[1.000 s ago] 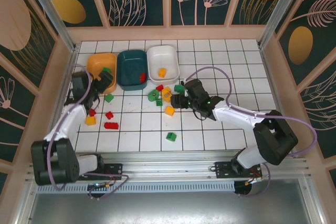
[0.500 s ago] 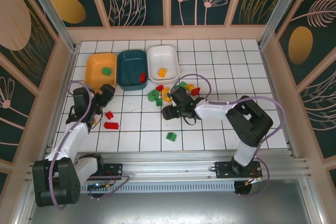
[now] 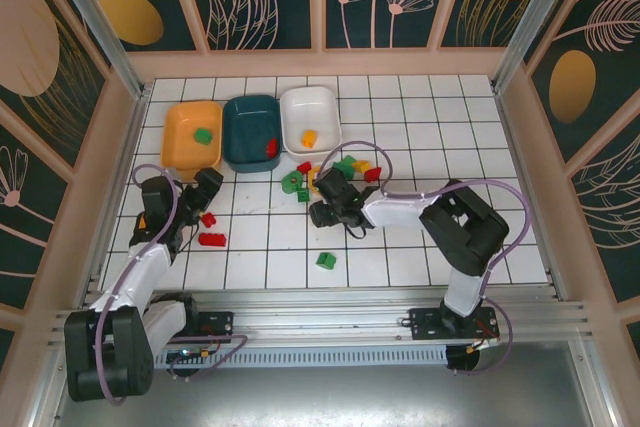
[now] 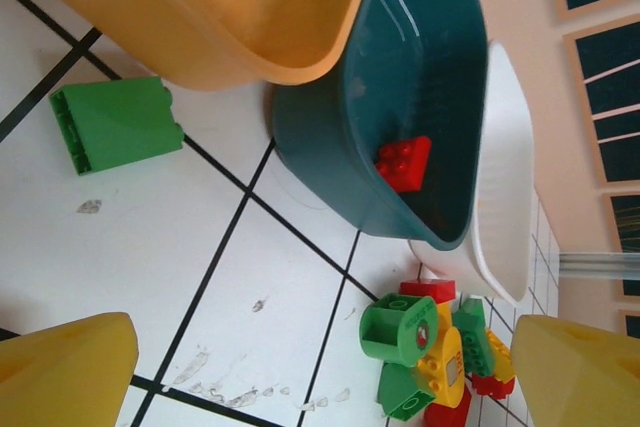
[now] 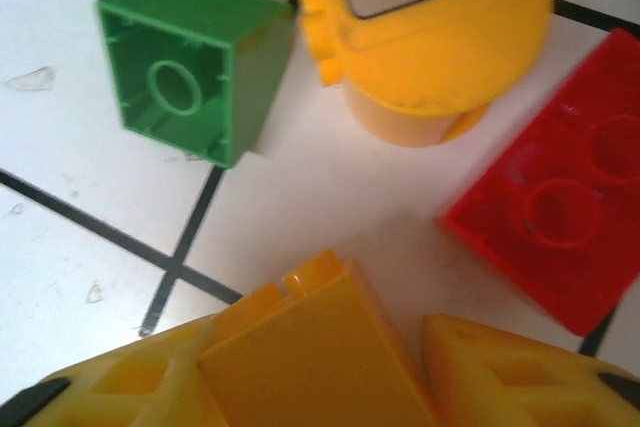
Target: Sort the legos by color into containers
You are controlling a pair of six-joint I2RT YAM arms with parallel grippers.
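Three trays in row, far left of table (image 3: 430,147): orange tray (image 3: 180,147), teal tray (image 3: 245,125), white tray (image 3: 300,107). Long axes ran away from my bases. One brick sat in each. Left gripper (image 4: 320,372) stood wide open, empty, near orange tray. Right gripper (image 5: 310,387) was closing around yellow brick (image 5: 300,347), on tiles. Long red brick (image 3: 211,239) lay left-right.

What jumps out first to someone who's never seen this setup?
An orange tray, a teal tray and a white tray line the far left of the tiled table. Bright red, green and yellow bricks litter the middle, where the right arm is closing its jaws around a yellow brick.
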